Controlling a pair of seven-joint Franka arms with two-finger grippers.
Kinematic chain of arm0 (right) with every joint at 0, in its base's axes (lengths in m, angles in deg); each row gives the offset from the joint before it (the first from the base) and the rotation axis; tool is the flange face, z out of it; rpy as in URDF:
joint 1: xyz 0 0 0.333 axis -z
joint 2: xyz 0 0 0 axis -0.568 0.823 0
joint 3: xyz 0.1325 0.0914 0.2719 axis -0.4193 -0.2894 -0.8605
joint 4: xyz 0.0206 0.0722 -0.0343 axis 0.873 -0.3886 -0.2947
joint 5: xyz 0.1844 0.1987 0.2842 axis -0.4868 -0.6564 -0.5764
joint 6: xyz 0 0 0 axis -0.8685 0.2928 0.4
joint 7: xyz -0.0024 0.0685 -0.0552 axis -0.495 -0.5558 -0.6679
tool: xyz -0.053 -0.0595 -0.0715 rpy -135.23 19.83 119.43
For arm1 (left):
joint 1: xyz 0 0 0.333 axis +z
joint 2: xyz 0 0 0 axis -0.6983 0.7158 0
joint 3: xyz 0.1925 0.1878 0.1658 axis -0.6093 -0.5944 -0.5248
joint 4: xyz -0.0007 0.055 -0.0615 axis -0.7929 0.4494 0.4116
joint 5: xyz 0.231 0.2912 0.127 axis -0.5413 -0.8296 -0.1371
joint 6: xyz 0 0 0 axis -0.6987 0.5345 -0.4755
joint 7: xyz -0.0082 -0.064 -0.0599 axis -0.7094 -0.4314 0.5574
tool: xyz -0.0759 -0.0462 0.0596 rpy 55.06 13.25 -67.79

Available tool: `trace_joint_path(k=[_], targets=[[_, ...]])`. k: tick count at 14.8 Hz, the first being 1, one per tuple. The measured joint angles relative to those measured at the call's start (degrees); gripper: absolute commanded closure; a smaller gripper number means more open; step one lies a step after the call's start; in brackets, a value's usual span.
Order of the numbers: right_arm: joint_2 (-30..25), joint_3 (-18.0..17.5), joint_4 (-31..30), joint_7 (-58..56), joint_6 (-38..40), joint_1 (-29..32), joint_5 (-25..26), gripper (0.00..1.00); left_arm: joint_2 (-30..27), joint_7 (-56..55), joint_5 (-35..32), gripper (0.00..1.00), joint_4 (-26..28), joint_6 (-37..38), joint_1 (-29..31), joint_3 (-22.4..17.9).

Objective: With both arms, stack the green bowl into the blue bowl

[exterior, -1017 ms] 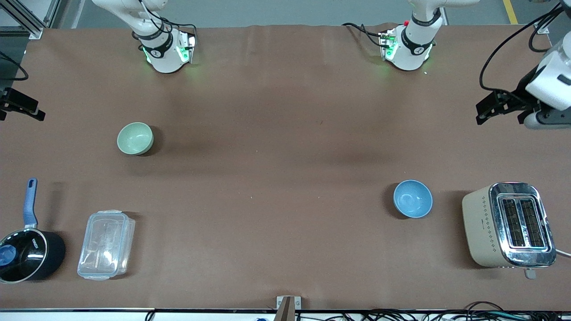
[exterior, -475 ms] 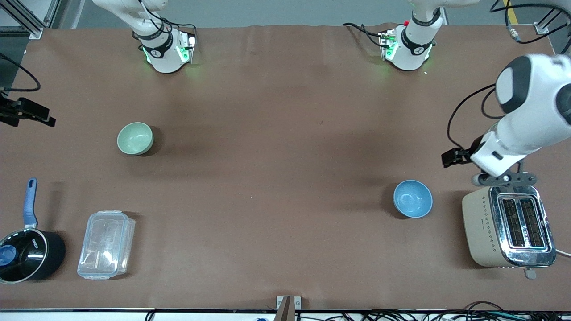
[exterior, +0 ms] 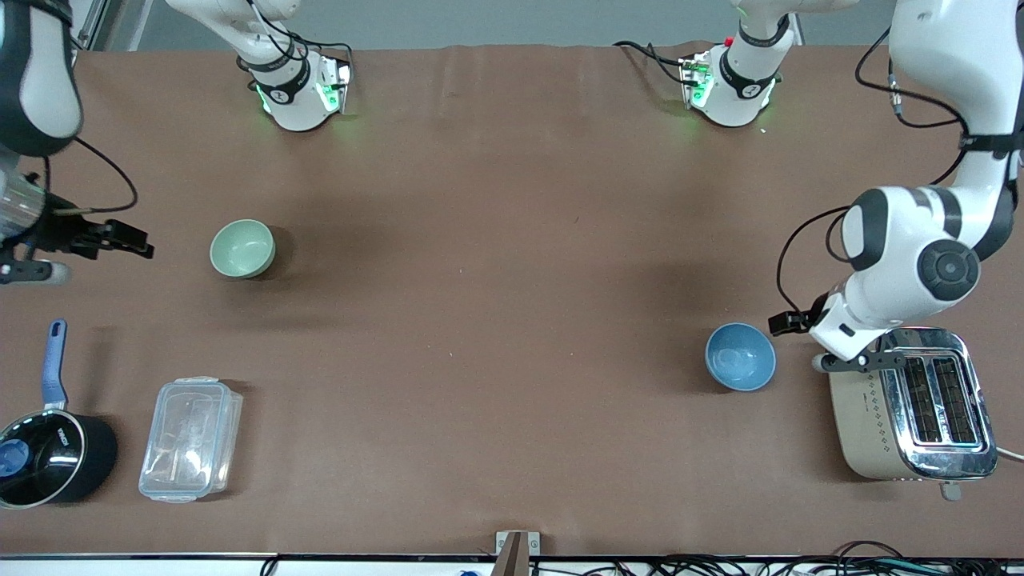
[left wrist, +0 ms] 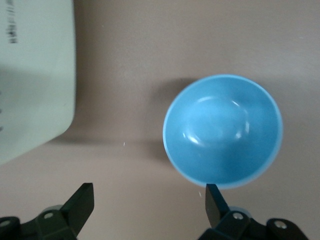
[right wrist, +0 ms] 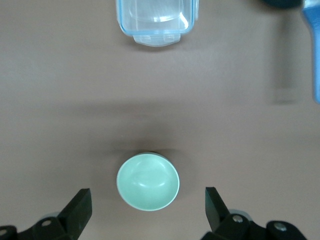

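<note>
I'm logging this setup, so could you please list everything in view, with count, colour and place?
green bowl: one, pale green, on the table toward the right arm's end.
blue bowl: one, sky blue, beside the toaster.
toaster: one, beige and chrome, at the left arm's end.
saucepan: one, black with blue handle, at the right arm's end.
plastic box: one, clear, beside the saucepan.
table: one, brown.
left gripper: open, above the blue bowl's edge.
right gripper: open, near the green bowl.

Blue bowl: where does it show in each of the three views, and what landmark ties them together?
Front view: the blue bowl sits on the table beside the toaster, toward the left arm's end.
Left wrist view: it sits right of the middle, above the open left gripper.
Right wrist view: not in it.
Shared landmark: the toaster.
</note>
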Motion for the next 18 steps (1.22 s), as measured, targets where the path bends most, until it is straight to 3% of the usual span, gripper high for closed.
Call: trace_joint_path(k=[3, 6, 8, 15, 16, 18], targets=[[0.06, 0.10, -8.24, -1.31, -7.47, 2.08, -0.01, 0.00, 3.72, -0.25, 0.00, 0.27, -0.13, -4.36, 0.14, 0.01], [0.42, 0.17, -14.25, -2.80, -12.47, 4.51, -0.02, 0.03, 6.42, -0.38, 0.00, 0.52, -0.67, -7.20, 1.19, 0.03], [1.61, 0.20, -16.03, -3.01, -13.12, 5.28, -0.03, 0.05, 8.29, -0.38, 0.00, 0.63, -1.97, -7.43, 1.47, 0.08], [12.42, -0.02, -16.75, -3.52, -17.77, 5.41, -2.12, 0.17, 10.31, -0.53, 1.06, 0.87, -3.75, -7.45, 0.66, 1.00], [13.60, -0.05, -16.74, -3.75, -17.97, 5.41, -2.72, 0.22, 10.31, -0.55, 1.06, 0.89, -3.84, -7.45, 0.64, 1.40], [15.19, -0.11, -16.74, -4.20, -17.98, 5.41, -3.24, 0.47, 10.30, -0.55, 1.07, 0.95, -4.13, -7.44, 0.64, 2.05]])
